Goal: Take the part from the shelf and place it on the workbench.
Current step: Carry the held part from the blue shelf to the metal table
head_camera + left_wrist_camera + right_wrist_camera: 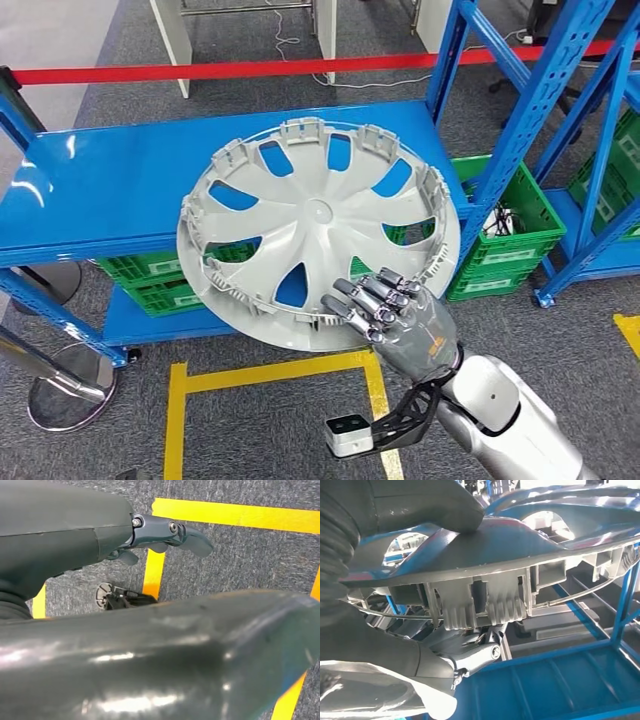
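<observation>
Wheel cover (317,235) tilted, mostly over blue shelf (98,185), near rim past the edge, pinched by right robot hand (396,315): fingers on top, thumb (471,662) under, per wrist view. Left robot hand (170,532) holding nothing, fingers straight. Risks: single rim grip slipping, cover swinging into shelf upright (521,125). Green crates (506,235) below; one holds cables.

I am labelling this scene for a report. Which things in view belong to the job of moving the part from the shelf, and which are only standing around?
Belong to the job:
wheel cover, grey, at the shelf's front edge
right hand, gripping the cover's near rim
blue shelf

Only standing around:
green crates under the shelves
red barrier tape
yellow floor marking
</observation>
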Controlling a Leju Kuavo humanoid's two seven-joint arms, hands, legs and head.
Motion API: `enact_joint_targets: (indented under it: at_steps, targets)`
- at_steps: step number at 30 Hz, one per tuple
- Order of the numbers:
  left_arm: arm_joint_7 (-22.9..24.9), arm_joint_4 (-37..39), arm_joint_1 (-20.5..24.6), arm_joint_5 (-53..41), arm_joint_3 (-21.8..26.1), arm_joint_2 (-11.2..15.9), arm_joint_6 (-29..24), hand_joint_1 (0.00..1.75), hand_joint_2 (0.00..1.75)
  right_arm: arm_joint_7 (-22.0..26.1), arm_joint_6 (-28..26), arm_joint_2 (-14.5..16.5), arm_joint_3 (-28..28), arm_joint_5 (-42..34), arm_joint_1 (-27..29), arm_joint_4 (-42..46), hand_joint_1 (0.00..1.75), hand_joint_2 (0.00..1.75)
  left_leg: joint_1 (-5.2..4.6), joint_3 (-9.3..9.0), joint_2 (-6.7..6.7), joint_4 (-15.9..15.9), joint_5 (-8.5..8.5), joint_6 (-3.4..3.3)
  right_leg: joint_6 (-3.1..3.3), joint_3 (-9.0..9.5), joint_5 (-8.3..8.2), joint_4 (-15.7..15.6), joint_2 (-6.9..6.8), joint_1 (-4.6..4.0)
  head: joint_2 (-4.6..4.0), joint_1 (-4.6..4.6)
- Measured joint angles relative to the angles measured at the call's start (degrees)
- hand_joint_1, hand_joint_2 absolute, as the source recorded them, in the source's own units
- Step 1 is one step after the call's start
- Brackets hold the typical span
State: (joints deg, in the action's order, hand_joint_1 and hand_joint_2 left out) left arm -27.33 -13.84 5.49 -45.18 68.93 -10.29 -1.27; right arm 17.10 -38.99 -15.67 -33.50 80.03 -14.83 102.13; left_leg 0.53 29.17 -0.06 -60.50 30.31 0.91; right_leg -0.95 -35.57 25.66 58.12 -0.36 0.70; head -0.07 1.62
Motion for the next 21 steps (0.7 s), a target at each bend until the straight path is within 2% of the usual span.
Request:
enact_joint_targets:
  at_steps: [1,2,4,5,6,8,9,10,11,12,13,15,16,17,18,19,20,21]
  targets:
    - [0.09,0.01,0.07,0.03,0.01,0.00,-0.06,0.00,0.00,-0.16,0.00,-0.13,-0.10,-0.01,-0.09,-0.07,1.75,1.75,-0.13,-1.20,-0.10,2.33,0.78,-0.36,-0.37,-0.28,-0.36,0.09,-0.02,-0.01,0.00,0.01]
    - [0.20,0.02,0.10,0.01,0.01,0.00,-0.14,0.00,0.00,-0.38,0.00,-0.28,-0.26,0.01,-0.23,-0.19,1.75,1.75,-0.30,-1.56,-0.17,3.34,1.09,-0.81,-0.80,-0.41,-0.78,0.01,-0.10,0.02,0.00,0.03]
    - [0.32,0.03,0.11,-0.10,0.01,0.02,-0.23,0.00,0.00,-1.04,0.00,-0.74,-0.68,0.20,-0.67,-0.56,1.75,1.75,-0.37,-1.03,-0.26,3.69,0.26,-1.82,-1.57,-0.84,-1.11,-0.04,-0.20,0.21,0.00,0.05]
    - [0.32,0.03,0.13,-0.13,0.01,0.03,-0.25,0.00,0.00,-1.44,0.00,-1.02,-0.94,0.35,-0.97,-0.74,1.75,1.75,-0.34,-0.68,-0.36,3.84,-0.32,-2.33,-1.84,-1.45,-0.22,0.88,-0.16,0.28,0.00,0.08]
    - [0.31,0.03,0.15,-0.14,0.01,0.04,-0.26,0.00,0.00,-1.81,0.00,-1.34,-1.23,0.51,-1.30,-0.93,1.75,1.75,-0.31,-0.22,-0.50,4.00,-0.95,-2.74,-2.00,-2.51,1.46,3.06,-0.06,0.32,0.00,0.12]
    - [0.27,0.03,0.18,-0.11,0.01,0.02,-0.29,0.00,0.00,-2.38,0.00,-1.90,-1.85,0.68,-1.83,-1.33,1.75,1.75,-0.44,0.99,-0.96,3.94,-1.97,-3.17,-2.11,-5.37,6.07,10.49,0.12,0.33,0.00,0.17]
    - [0.26,0.04,0.17,-0.11,0.01,0.00,-0.30,0.00,0.00,-2.57,0.00,-2.11,-2.14,0.71,-1.99,-1.56,1.75,1.75,-0.56,1.60,-1.27,3.89,-2.41,-3.23,-2.11,-6.50,7.72,14.02,0.14,0.33,0.00,0.16]
    - [0.25,0.04,0.16,-0.11,0.01,-0.02,-0.30,0.00,0.00,-2.73,0.00,-2.27,-2.44,0.70,-2.09,-1.83,1.75,1.75,-0.68,2.14,-1.65,3.84,-2.80,-3.27,-2.03,-6.79,8.43,15.96,0.16,0.30,0.00,0.15]
    - [0.25,0.05,0.15,-0.11,0.01,-0.03,-0.31,0.00,0.00,-2.86,0.00,-2.39,-2.75,0.69,-2.21,-2.11,1.75,1.75,-0.80,2.58,-2.11,3.78,-3.14,-3.27,-1.87,-6.00,8.12,15.75,0.22,0.26,0.00,0.16]
    - [0.25,0.06,0.16,-0.11,0.01,-0.04,-0.32,0.00,0.00,-2.96,0.00,-2.54,-3.03,0.70,-2.35,-2.38,1.75,1.75,-0.93,2.89,-2.66,3.75,-3.43,-3.24,-1.57,-3.95,6.85,13.11,0.51,0.19,0.00,0.15]
    - [0.25,0.07,0.17,-0.11,0.01,-0.06,-0.33,0.00,0.00,-3.08,0.00,-2.69,-3.28,0.73,-2.52,-2.62,1.75,1.75,-1.03,3.07,-3.22,3.73,-3.67,-3.17,-1.15,-1.15,5.24,9.00,1.24,0.10,0.00,0.16]
    - [0.25,0.08,0.25,-0.11,0.01,-0.21,-0.37,0.00,0.00,-3.45,0.00,-3.03,-3.67,0.91,-2.83,-2.93,1.75,1.75,-1.10,3.57,-4.27,3.55,-4.10,-2.83,-0.26,3.62,3.53,1.36,4.15,0.18,0.00,-0.01]
    - [0.25,0.09,0.31,-0.12,0.01,-0.29,-0.38,0.00,0.00,-3.70,-0.01,-3.15,-3.83,1.10,-2.91,-3.01,1.75,1.75,-1.01,3.97,-4.78,3.41,-4.35,-2.51,-0.02,4.73,3.45,-0.51,5.18,0.16,0.00,-0.12]
    - [0.25,0.11,0.32,-0.15,0.01,-0.37,-0.38,0.00,0.00,-3.94,-0.03,-3.24,-3.98,1.28,-2.96,-3.06,1.75,1.75,-0.85,4.41,-5.36,3.28,-4.63,-2.13,0.08,5.07,3.66,-1.14,5.63,0.15,0.00,-0.23]
    - [0.25,0.13,0.32,-0.19,0.01,-0.38,-0.39,0.00,0.00,-4.14,-0.04,-3.30,-4.09,1.46,-2.98,-3.08,1.75,1.75,-0.73,4.77,-6.07,3.17,-4.89,-1.74,0.06,5.16,3.51,-1.40,5.08,0.04,0.00,-0.26]
    - [0.25,0.15,0.24,-0.22,0.01,-0.38,-0.39,0.00,0.00,-4.34,-0.06,-3.37,-4.19,1.61,-3.02,-3.10,1.75,1.75,-0.65,5.07,-6.14,2.99,-4.90,-1.37,0.20,5.12,3.34,-1.46,4.26,0.09,0.00,-0.26]
    - [0.25,0.18,0.17,-0.25,0.01,-0.37,-0.40,0.00,0.00,-4.50,-0.07,-3.43,-4.27,1.67,-3.02,-3.13,1.75,1.75,-0.68,5.47,-5.46,2.36,-4.42,-1.04,0.38,5.15,3.15,-1.64,3.46,0.19,0.00,-0.34]
    - [0.25,0.19,0.15,-0.25,0.01,-0.35,-0.41,0.00,0.00,-4.63,-0.07,-3.50,-4.35,1.73,-3.00,-3.16,1.75,1.75,-0.71,6.28,-4.17,0.65,-3.23,-0.70,0.58,5.16,2.97,-1.81,2.58,0.32,0.00,-0.54]
